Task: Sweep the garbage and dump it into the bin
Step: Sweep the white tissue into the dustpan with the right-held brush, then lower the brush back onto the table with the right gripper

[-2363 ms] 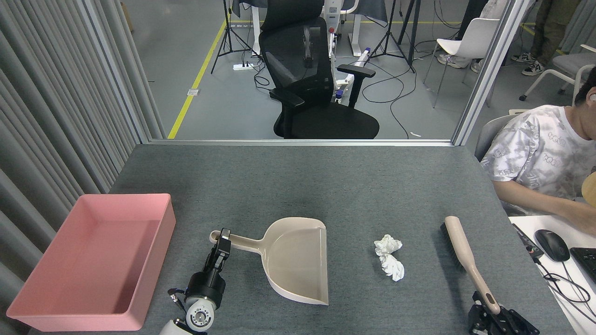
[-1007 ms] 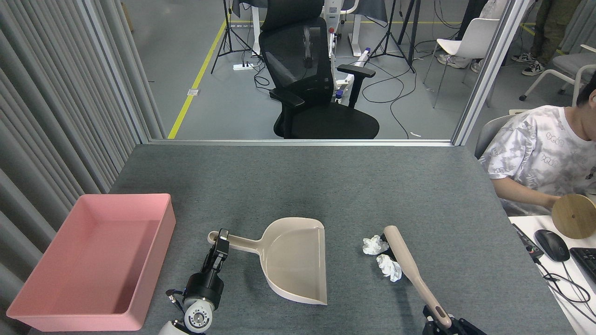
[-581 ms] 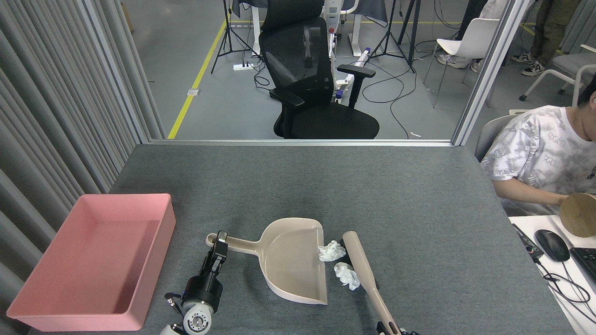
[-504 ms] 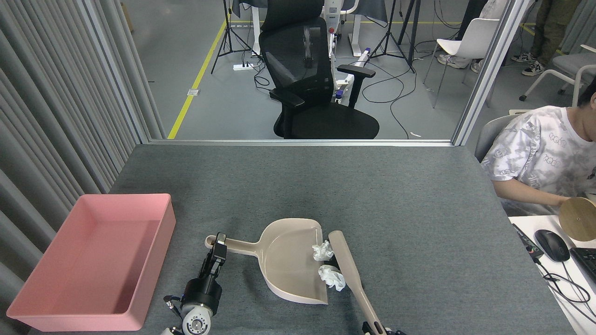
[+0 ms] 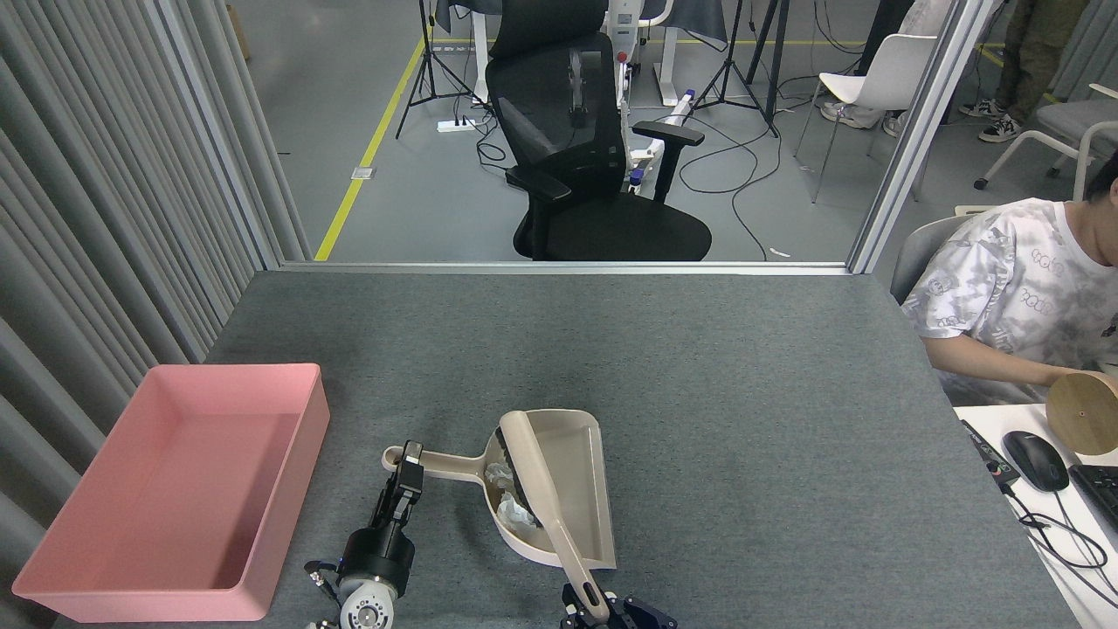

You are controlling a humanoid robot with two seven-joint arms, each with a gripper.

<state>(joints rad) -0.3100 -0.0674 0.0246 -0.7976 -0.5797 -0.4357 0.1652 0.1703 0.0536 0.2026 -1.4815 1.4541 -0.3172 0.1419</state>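
Note:
The garbage (image 5: 509,500), white crumpled tissue wads, lies inside the beige dustpan (image 5: 576,489) against its back wall, partly hidden by the beige brush (image 5: 540,485) that lies across the pan. My left gripper (image 5: 407,463) is shut on the dustpan's handle at its left end. At the bottom edge my right gripper (image 5: 598,607) is shut on the brush's handle. The pink bin (image 5: 105,577) stands at the table's left front with nothing inside.
A person in a white patterned shirt (image 5: 1013,297) sits at the right beside a white desk with a mouse (image 5: 1035,460) and a round wooden object (image 5: 1083,412). A black office chair (image 5: 594,175) stands beyond the far edge. Grey curtains line the left.
My right gripper swept the brush leftward from the table's right side, pushing the tissue wads into the dustpan. The brush now lies over the pan. The left gripper and dustpan shifted only slightly.

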